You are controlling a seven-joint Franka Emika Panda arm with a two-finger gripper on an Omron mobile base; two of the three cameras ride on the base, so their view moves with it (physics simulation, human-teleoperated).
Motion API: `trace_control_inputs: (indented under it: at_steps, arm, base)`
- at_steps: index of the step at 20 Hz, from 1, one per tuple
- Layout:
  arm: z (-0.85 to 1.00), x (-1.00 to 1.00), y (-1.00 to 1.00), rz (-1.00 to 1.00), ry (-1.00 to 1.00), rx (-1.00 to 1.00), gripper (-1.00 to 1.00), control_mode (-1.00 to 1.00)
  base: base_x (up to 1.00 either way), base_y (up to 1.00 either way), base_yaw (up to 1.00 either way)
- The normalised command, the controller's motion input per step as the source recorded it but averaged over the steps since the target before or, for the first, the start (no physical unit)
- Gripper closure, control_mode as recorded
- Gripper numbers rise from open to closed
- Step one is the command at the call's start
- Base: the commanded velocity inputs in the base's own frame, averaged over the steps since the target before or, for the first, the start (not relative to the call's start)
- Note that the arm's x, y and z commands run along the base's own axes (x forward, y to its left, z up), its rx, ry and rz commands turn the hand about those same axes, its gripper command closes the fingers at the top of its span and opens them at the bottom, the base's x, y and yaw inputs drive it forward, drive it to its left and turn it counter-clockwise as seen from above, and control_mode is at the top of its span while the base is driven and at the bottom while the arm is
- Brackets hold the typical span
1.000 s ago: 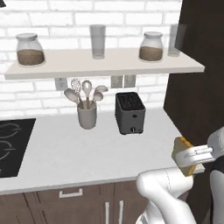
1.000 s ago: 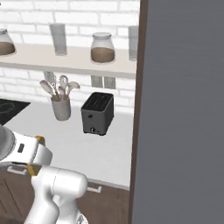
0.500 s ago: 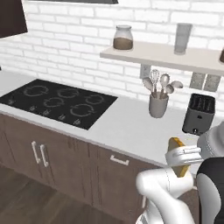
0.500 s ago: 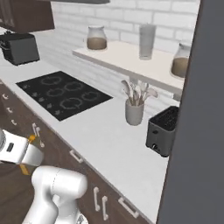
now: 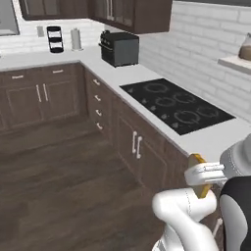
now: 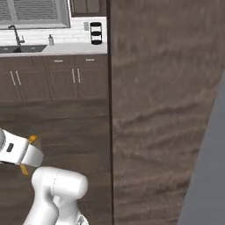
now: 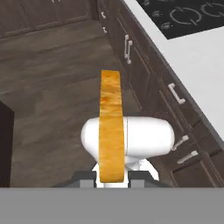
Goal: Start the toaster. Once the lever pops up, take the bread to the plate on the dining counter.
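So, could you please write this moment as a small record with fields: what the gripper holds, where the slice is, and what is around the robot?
gripper: shut on the bread, one finger at each flat face
bread: held edge-on in the hand view, orange-yellow crust toward the camera; in the left base view it shows beside the white arm
below the bread: dark wood floor
near counter: light worktop with a black cooktop, brown cabinets under it
far counter: dark boxy appliance
right base view: sink with tap under a window
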Motion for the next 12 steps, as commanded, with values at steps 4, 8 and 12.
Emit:
trace_control_inputs:
  at_steps: [4, 8, 12]
  arm:
    - [0.00, 0.00, 0.00, 0.00, 0.00, 0.00, 1.00, 1.00]
    - [0.00, 0.00, 0.00, 0.00, 0.00, 0.00, 1.00, 1.00]
    - [0.00, 0.00, 0.00, 0.00, 0.00, 0.00, 1.00, 1.00]
  base:
    - [-0.05, 0.02, 1.00]
    - [0.00, 0.04, 1.00]
    - [0.00, 0.07, 1.00]
